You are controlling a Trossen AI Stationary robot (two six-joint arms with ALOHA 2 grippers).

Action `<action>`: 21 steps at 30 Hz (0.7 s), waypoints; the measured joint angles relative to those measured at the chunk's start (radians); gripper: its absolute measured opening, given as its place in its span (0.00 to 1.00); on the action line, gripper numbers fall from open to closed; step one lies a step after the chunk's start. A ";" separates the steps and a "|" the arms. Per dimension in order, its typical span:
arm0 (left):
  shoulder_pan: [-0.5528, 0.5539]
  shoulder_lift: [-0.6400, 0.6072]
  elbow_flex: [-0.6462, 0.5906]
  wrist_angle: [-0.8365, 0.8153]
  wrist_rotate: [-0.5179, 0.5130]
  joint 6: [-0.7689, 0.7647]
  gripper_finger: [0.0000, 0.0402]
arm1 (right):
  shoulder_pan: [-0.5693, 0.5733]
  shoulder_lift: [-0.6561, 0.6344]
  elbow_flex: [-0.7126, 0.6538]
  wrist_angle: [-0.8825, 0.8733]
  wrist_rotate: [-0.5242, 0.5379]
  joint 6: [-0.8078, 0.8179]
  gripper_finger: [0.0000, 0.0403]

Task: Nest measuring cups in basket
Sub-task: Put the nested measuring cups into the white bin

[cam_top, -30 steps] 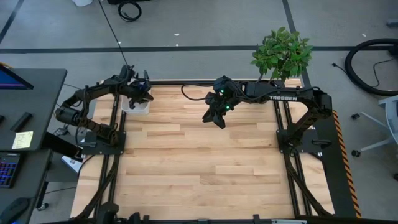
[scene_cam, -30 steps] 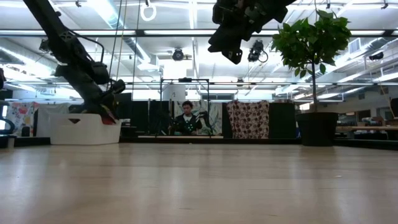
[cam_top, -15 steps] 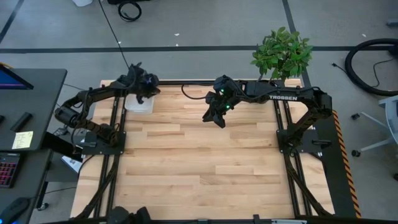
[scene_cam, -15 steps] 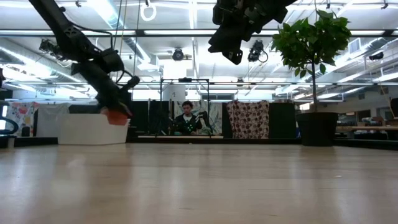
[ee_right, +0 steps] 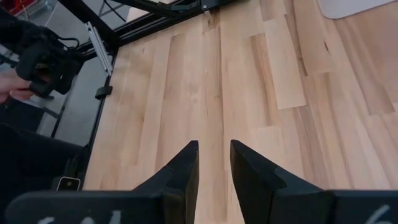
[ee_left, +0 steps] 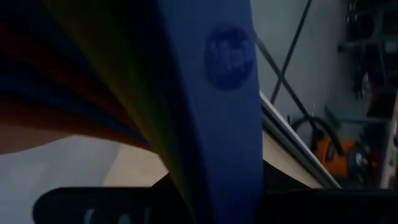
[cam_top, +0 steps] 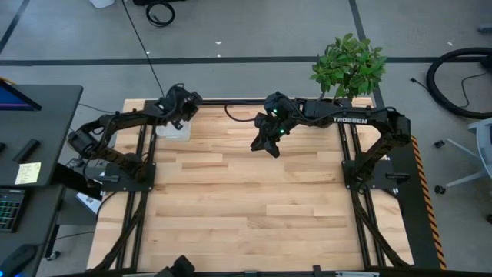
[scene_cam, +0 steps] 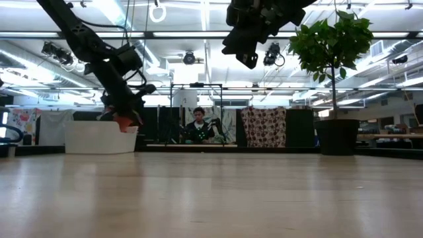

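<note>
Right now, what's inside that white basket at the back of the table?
The basket shows only its outer wall; its inside is hidden. The left gripper above its rim holds stacked measuring cups. In the high view the arm covers it.

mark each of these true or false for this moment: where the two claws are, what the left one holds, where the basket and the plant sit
1. The left claw holds a stack of measuring cups above the basket. True.
2. The right claw grips an orange cup. False: its fingers stand apart with only bare table between them.
3. The basket sits at the middle of the table. False: it sits at the far left corner.
4. The potted plant stands at the far right corner of the table. True.
5. The right claw rests on the wood. False: it hangs high above the table.
</note>
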 joint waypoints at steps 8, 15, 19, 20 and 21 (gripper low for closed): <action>-0.102 0.000 0.000 -0.002 -0.274 -0.123 0.12 | -0.001 0.000 0.000 0.000 -0.001 0.000 0.24; -0.104 0.020 0.000 -0.049 -0.297 -0.077 0.12 | -0.001 0.000 0.000 0.000 -0.019 0.000 0.24; -0.084 0.052 -0.001 -0.041 -0.256 -0.072 0.12 | -0.002 0.000 0.000 0.000 -0.019 0.000 0.24; -0.078 0.057 -0.001 -0.034 -0.246 -0.069 0.12 | -0.002 0.000 0.000 0.000 -0.019 0.000 0.24; -0.071 0.062 -0.001 -0.020 -0.238 -0.066 0.12 | -0.001 0.000 0.000 0.000 -0.020 0.000 0.24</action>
